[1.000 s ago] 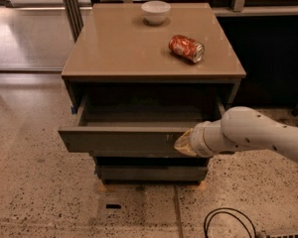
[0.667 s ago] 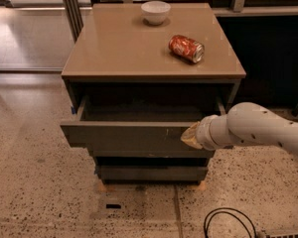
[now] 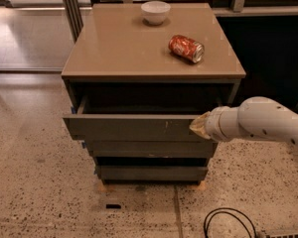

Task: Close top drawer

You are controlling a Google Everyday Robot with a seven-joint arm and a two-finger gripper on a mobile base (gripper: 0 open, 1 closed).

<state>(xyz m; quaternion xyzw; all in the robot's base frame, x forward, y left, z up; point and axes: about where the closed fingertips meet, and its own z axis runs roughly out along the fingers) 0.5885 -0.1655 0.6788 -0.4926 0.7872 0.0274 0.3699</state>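
The top drawer (image 3: 131, 128) is a wide dark-grey drawer, highest of three in the cabinet. It stands pulled partway out, with its dark inside showing behind the flat front. My gripper (image 3: 198, 127) comes in from the right on a white arm and rests against the right end of the drawer front.
The tan cabinet top (image 3: 119, 48) carries a white bowl (image 3: 155, 11) at the back and a red can (image 3: 186, 48) lying on its side at right. Two more grey drawer fronts (image 3: 151, 150) sit below. A black cable (image 3: 228, 224) lies on the speckled floor at lower right.
The top drawer has slid further into the cabinet, and my gripper has moved with its front towards the cabinet.
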